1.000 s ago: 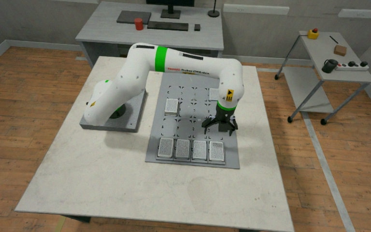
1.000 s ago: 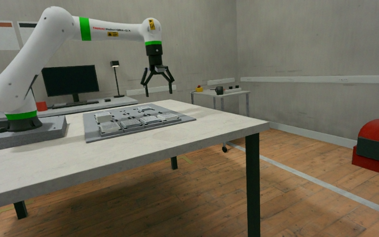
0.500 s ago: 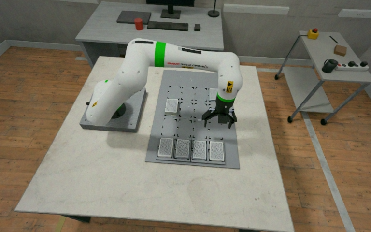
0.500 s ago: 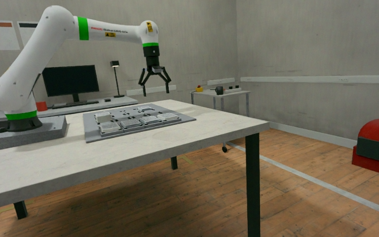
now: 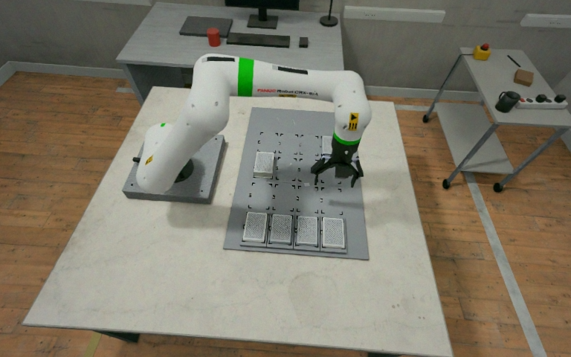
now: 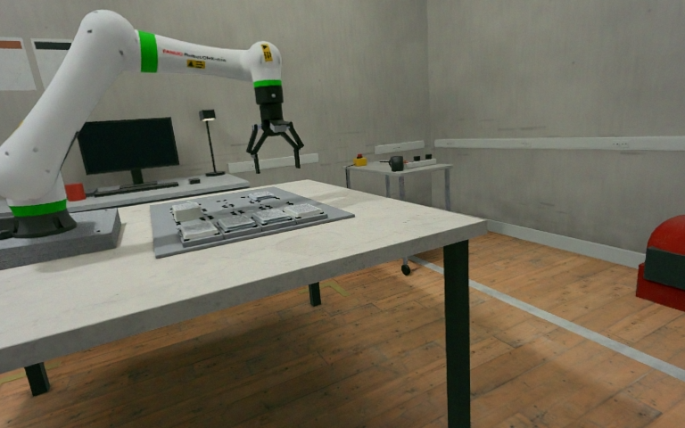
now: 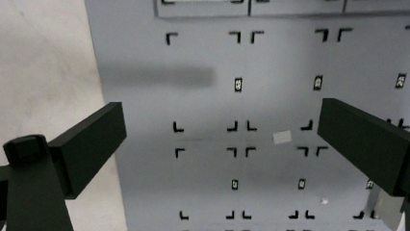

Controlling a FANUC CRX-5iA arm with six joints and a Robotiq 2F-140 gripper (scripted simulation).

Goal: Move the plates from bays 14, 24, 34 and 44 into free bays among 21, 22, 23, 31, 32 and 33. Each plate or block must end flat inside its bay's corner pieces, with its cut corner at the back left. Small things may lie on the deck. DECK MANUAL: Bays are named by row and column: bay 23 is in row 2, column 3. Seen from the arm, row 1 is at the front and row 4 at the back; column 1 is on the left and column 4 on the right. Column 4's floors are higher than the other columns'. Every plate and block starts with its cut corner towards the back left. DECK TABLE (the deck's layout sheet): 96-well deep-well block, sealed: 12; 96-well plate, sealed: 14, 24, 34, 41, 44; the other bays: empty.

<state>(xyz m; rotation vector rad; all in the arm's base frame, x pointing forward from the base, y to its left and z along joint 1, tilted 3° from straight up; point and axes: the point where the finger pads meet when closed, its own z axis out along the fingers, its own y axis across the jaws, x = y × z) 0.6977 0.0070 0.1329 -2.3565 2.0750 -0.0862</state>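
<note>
Currently open: the gripper above the bay deck

Here the black two-finger gripper (image 5: pixel 334 184) (image 6: pixel 277 168) (image 7: pixel 220 117) is shown pointed downward beneath the white arm with green bands (image 5: pixel 286 79) (image 6: pixel 202 58). Its fingers (image 5: pixel 354 181) (image 6: pixel 297 160) are spread fully apart, and nothing is held between them. They are suspended well above the flat grey deck (image 5: pixel 236 223) (image 6: pixel 164 237) (image 7: pixel 140 192), which is supported by the pale stone-like tabletop (image 5: pixel 168 273) (image 6: pixel 353 242) (image 7: pixel 53 48).

The task's four rectangular, white-topped plates are lined up along the raised column 4: the plate in bay 14 (image 5: pixel 255 226) (image 6: pixel 199 231), the plate in bay 24 (image 5: pixel 280 228) (image 6: pixel 237 222), the plate in bay 34 (image 5: pixel 307 230) (image 6: pixel 273 217) and the plate in bay 44 (image 5: pixel 333 232) (image 6: pixel 305 210) (image 7: pixel 204 0). Only an edge of the last is included in the wrist view. The cut corners cannot be made out.

A taller white block (image 5: pixel 264 163) (image 6: pixel 186 210) (image 7: pixel 389 211) is seated in bay 12. A similar white plate in bay 41 (image 5: pixel 326 144) (image 6: pixel 262 195) is partly hidden by the arm in the top view. A small pale scrap (image 5: pixel 306 184) (image 7: pixel 282 137) is seen between bays 32 and 33, and a tiny whitish fleck (image 7: pixel 324 201) within bay 22. No plate is seen in bays 21, 22, 23, 31, 32 or 33.
</note>
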